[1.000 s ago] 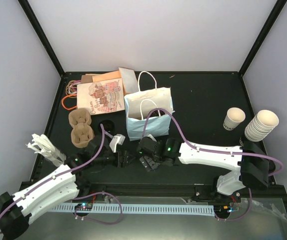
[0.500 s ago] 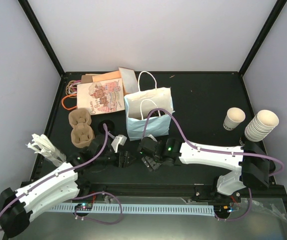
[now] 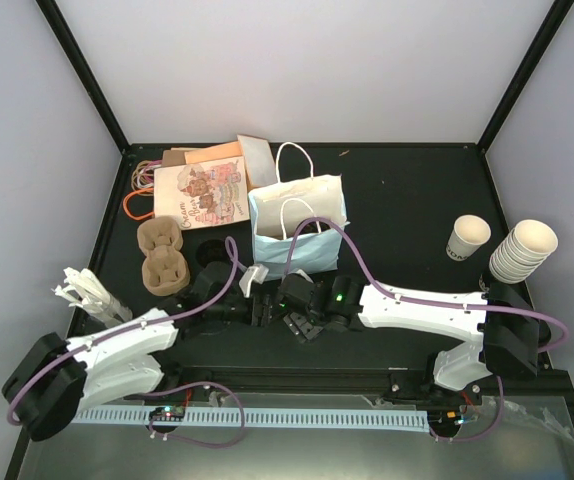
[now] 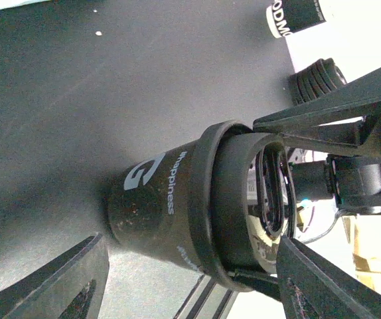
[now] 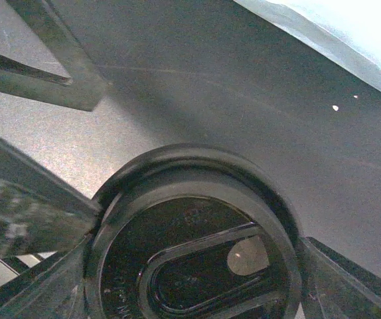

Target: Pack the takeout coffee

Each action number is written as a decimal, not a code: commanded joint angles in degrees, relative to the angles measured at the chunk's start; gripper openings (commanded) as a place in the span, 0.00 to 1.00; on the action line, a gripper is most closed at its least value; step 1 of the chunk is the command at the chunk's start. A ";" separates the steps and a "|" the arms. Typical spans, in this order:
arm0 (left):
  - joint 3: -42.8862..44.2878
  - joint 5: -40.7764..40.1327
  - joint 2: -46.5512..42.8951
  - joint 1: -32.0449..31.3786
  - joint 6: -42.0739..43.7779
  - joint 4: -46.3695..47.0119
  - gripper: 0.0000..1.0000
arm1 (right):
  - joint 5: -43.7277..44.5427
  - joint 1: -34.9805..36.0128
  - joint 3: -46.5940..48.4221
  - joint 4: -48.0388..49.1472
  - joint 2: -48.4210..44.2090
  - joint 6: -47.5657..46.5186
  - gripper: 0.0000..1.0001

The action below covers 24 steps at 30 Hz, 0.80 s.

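Note:
The takeout coffee (image 4: pixel 170 206) stands on the black table, its black lid (image 5: pixel 197 246) filling the lower half of the right wrist view. My right gripper (image 5: pixel 198 238) comes down from above and is shut on the lid, one finger (image 5: pixel 38 229) against each side of the rim. In the left wrist view its thin fingers (image 4: pixel 310 119) clasp the lid. My left gripper (image 4: pixel 190 249) is open, turned on its side, and the cup stands just ahead of its fingers (image 4: pixel 64 279). In the top view both grippers (image 3: pixel 272 300) meet in front of the bag and hide the cup.
A light blue paper bag (image 3: pixel 297 225) with white handles stands open just behind the grippers. The brown pulp carrier (image 3: pixel 160 255) and a black disc (image 3: pixel 210 250) lie to the left. A lidless cup (image 3: pixel 469 237) and a stack of cups (image 3: pixel 524 250) sit at the right.
My left arm has swung right and forward, bringing its gripper up to the cup. The right gripper has stayed over the cup and kept its jaws shut on the lid.

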 commanded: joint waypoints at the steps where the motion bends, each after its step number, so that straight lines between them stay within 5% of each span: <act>1: 0.26 4.38 4.45 -0.39 -1.45 9.17 0.72 | -2.00 -0.21 -1.22 -1.64 0.23 -1.08 0.82; 10: 1.69 6.32 13.33 -0.96 -1.33 12.37 0.69 | -2.05 -0.20 -1.24 -1.50 -0.16 -1.47 0.82; 24: 5.79 -0.11 13.85 -1.95 4.36 -2.60 0.63 | 2.29 -0.21 1.70 -5.46 -3.23 -0.95 0.88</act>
